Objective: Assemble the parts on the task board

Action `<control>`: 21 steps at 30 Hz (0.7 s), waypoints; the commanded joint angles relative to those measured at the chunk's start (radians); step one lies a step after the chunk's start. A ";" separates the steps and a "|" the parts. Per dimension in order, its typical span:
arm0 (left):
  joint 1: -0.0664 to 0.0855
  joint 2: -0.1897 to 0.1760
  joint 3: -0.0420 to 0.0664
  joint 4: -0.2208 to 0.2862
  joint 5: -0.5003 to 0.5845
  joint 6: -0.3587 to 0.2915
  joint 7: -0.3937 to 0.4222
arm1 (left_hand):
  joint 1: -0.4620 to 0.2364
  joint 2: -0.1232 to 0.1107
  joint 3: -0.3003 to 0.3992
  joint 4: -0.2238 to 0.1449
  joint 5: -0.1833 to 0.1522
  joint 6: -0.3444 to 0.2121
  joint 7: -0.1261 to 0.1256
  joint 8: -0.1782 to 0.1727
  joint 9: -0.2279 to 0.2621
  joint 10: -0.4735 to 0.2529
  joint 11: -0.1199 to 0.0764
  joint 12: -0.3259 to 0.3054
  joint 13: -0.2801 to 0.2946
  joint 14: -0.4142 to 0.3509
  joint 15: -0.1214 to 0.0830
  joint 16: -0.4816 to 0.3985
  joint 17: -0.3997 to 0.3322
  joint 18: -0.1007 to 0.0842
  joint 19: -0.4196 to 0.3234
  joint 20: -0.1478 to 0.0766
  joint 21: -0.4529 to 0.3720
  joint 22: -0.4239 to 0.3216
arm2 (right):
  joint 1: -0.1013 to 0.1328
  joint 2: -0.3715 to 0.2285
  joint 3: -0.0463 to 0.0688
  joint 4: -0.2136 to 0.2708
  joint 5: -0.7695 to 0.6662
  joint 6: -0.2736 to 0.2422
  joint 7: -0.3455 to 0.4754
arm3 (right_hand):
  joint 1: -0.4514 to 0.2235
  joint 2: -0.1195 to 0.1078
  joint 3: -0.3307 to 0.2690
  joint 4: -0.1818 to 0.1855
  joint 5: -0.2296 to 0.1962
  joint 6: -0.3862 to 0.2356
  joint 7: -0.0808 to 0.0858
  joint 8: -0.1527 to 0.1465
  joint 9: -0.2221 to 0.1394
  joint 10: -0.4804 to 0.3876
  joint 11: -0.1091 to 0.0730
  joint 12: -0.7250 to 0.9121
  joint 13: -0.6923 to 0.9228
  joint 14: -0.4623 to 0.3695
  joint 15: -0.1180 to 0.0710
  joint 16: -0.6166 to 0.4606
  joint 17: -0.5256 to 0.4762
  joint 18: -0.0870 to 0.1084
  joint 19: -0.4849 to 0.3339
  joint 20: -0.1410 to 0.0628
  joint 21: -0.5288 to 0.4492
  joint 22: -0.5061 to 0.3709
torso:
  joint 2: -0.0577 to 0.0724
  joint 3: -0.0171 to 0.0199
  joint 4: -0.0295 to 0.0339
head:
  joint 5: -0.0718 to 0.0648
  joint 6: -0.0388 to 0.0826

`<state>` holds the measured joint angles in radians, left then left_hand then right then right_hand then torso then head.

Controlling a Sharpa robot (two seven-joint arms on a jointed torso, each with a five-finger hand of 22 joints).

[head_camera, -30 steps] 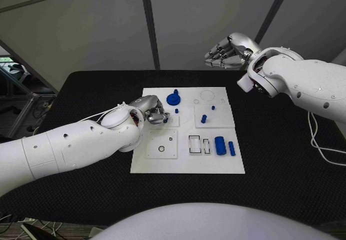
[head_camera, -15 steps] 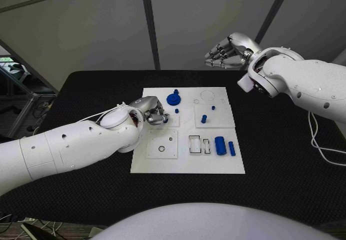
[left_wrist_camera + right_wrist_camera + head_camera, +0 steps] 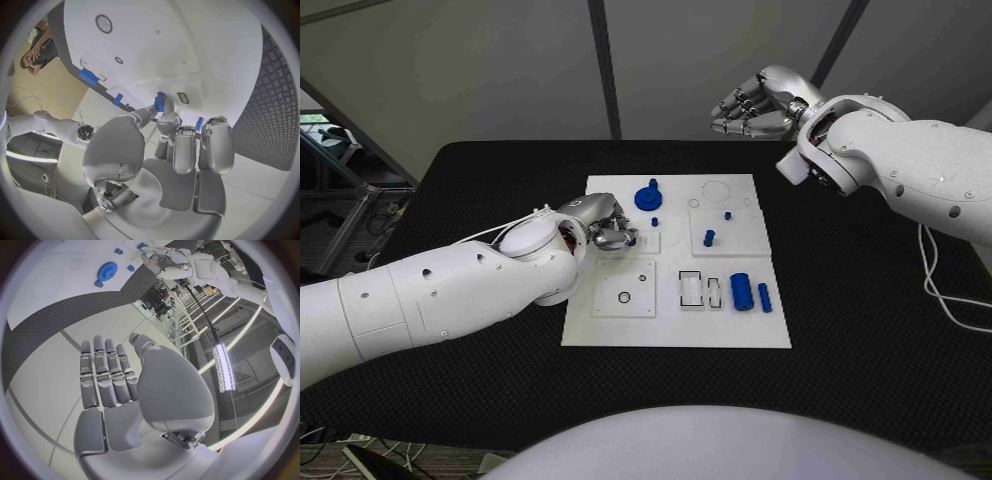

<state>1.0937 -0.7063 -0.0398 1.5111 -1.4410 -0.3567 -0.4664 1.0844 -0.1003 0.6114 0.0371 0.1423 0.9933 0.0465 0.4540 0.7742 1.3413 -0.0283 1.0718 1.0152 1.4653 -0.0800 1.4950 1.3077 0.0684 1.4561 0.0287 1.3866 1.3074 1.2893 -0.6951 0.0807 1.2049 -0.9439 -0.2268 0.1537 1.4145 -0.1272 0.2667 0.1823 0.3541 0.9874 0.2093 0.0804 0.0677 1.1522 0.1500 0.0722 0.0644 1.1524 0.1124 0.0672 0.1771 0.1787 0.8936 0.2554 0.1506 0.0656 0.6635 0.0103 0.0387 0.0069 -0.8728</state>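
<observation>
Black table (image 3: 473, 180) underneath, with the white task board (image 3: 675, 330) laid flat at its middle. Left hand (image 3: 600, 222) resting low over the board's left side, about midway to its far edge, fingers curled together and pinching a small blue part (image 3: 160, 102) at the fingertips; seen from the left wrist as a short flat piece, long axis running roughly along the fingers and pointing away from the palm toward the board surface. Just beyond those fingertips, a blue gear (image 3: 648, 197) lying flat on the board with a stub rising from its centre. Farther out from the left hand, toward the right arm's side, two small blue pegs (image 3: 708, 237) standing upright in a raised square. Nearer the robot from there, a thick blue cylinder (image 3: 740, 291) and a thinner blue bar (image 3: 763, 295) lying side by side, long axes pointing toward and away from the robot, just beside some rectangular slots. Right hand (image 3: 750, 108) raised well beyond the board's far edge, holding nothing, fingers straight and side by side, thumb apart from them.
</observation>
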 commanded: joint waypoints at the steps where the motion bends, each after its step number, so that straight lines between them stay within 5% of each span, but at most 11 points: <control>1: -0.004 -0.003 -0.003 0.004 -0.003 0.021 -0.012 | 0.004 -0.004 0.149 -0.141 0.004 0.003 -0.007 0.004 0.002 0.011 -0.005 0.003 0.001 0.084 -0.007 0.005 0.193 -0.020 0.009 -0.002 0.003 0.116 | 0.002 0.001 0.001 0.000 -0.003 0.004 0.009 | -0.009 -0.001 0.004 -0.002 0.004 0.006 0.003 -0.005 0.001 -0.001 -0.001 0.003 0.001 -0.007 0.001 0.001 -0.001 0.007 0.006 -0.001 -0.005 0.001 | 0.000 0.0003 0.0003 | 0.001 0.000; 6: -0.004 -0.003 -0.003 0.005 0.003 0.030 -0.011 | 0.000 -0.012 0.156 -0.136 0.013 0.006 -0.009 0.009 0.005 0.015 -0.007 0.008 0.005 0.084 -0.008 0.005 0.193 -0.020 0.010 -0.003 0.005 0.119 | 0.002 0.001 0.001 0.000 -0.003 0.004 0.009 | -0.009 -0.001 0.004 -0.002 0.004 0.006 0.003 -0.005 0.001 -0.001 -0.001 0.003 0.001 -0.007 0.001 0.001 -0.001 0.007 0.006 -0.001 -0.005 0.001 | 0.000 0.0003 -0.0010 | 0.001 0.000; 11: -0.004 -0.003 -0.003 0.004 0.016 0.039 -0.006 | -0.025 -0.039 0.162 -0.117 0.147 0.020 -0.016 0.026 0.017 0.028 -0.013 0.018 0.015 0.084 -0.013 0.006 0.194 -0.022 0.015 -0.008 0.013 0.127 | 0.002 0.001 0.001 -0.001 -0.003 0.004 0.009 | -0.009 -0.001 0.004 -0.002 0.004 0.006 0.003 -0.005 0.001 -0.001 -0.001 0.003 0.001 -0.007 0.001 0.001 -0.001 0.007 0.006 -0.001 -0.005 0.001 | 0.000 -0.0001 -0.0013 | 0.000 0.000; 13: -0.004 -0.003 -0.003 0.003 0.019 0.042 -0.006 | -0.034 -0.044 0.160 -0.110 0.168 0.025 -0.020 0.031 0.020 0.031 -0.016 0.017 0.013 0.084 -0.014 0.006 0.194 -0.024 0.018 -0.009 0.017 0.132 | 0.002 0.001 0.001 -0.001 -0.003 0.004 0.009 | -0.009 -0.001 0.004 -0.002 0.004 0.006 0.003 -0.005 0.001 -0.001 -0.001 0.003 0.001 -0.007 0.001 0.001 -0.001 0.007 0.006 -0.001 -0.005 0.001 | 0.000 0.0005 -0.0015 | 0.000 0.000; 21: -0.003 0.001 -0.002 -0.008 0.024 0.047 -0.015 | -0.053 -0.050 0.154 -0.097 0.180 0.031 -0.024 0.037 0.024 0.038 -0.019 0.025 0.021 0.084 -0.017 0.006 0.194 -0.024 0.019 -0.011 0.019 0.135 | 0.002 0.002 0.001 -0.001 -0.003 0.003 0.008 | -0.009 -0.001 0.004 -0.002 0.004 0.006 0.003 -0.005 0.001 -0.001 -0.001 0.003 0.001 -0.007 0.001 0.001 -0.001 0.007 0.006 -0.001 -0.005 0.001 | 0.000 0.0008 -0.0019 | -0.001 0.000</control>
<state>1.0938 -0.7066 -0.0386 1.5049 -1.4294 -0.3455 -0.4710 1.0433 -0.1515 0.6378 0.0633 0.3173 1.0205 0.0230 0.4880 0.7966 1.3728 -0.0489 1.0940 1.0360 1.4632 -0.0896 1.4950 1.3078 0.0676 1.4633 0.0215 1.4003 1.3074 1.2893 -0.6944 0.0807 1.2042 -0.9458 -0.2266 0.1537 1.4145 -0.1272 0.2667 0.1824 0.3541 0.9874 0.2093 0.0804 0.0675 1.1522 0.1500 0.0721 0.0644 1.1524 0.1124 0.0672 0.1773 0.1787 0.8936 0.2554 0.1506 0.0656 0.6635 0.0110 0.0372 0.0062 -0.8728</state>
